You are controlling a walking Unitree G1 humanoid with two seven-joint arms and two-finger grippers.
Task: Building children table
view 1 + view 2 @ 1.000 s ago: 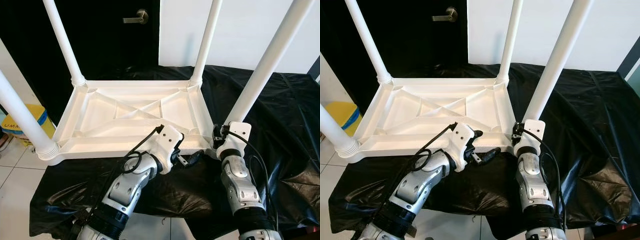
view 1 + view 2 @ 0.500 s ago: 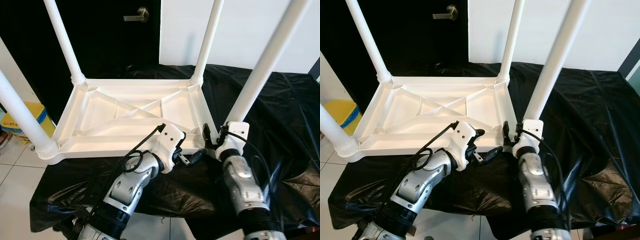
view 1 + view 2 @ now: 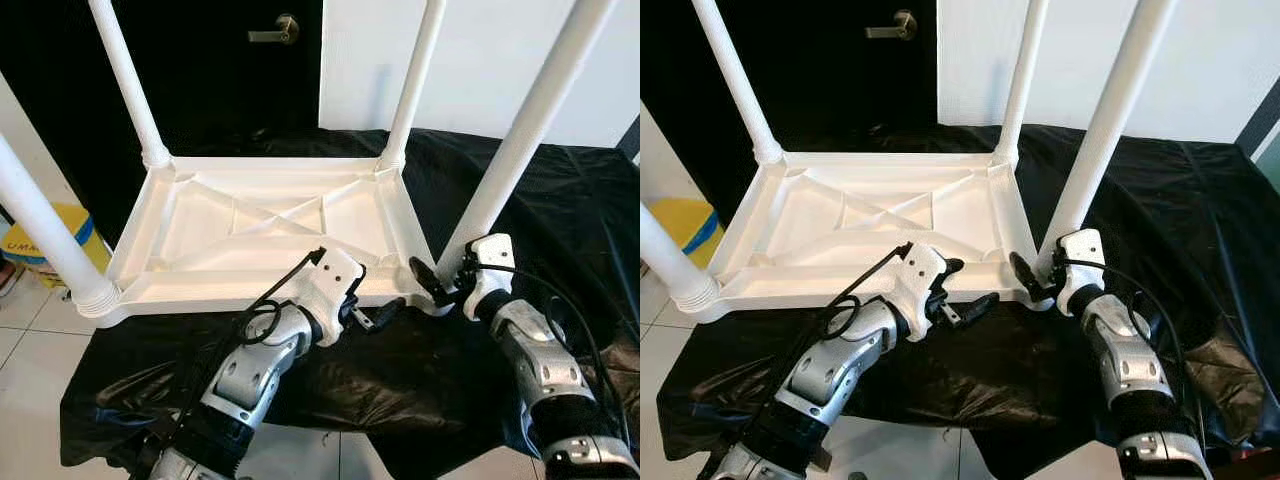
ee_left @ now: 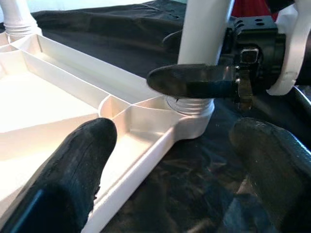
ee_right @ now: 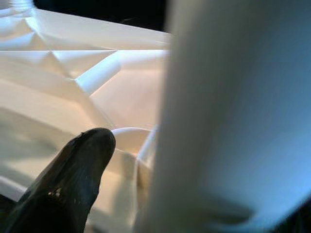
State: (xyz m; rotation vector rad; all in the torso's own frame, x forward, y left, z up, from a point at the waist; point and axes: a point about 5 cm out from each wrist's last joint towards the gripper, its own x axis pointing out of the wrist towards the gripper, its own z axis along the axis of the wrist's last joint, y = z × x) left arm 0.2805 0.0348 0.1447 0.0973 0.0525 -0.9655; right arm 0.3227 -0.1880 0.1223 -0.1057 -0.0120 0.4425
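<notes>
Since the earlier frame, right gripper (image 3: 440,282) was shifted rightward, fingers open around near-right leg (image 3: 520,150); left gripper (image 3: 375,315) held open.

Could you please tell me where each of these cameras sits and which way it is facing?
Left eye and right eye views: on the head, looking forward and down at the upturned table on black sheeting; both silver arms show.
Left wrist view: along the left gripper, open, toward the near right leg.
Right wrist view: against that leg, one black finger showing.
Shared: the left wrist view and the eye views all show the right gripper at that leg's base.
</notes>
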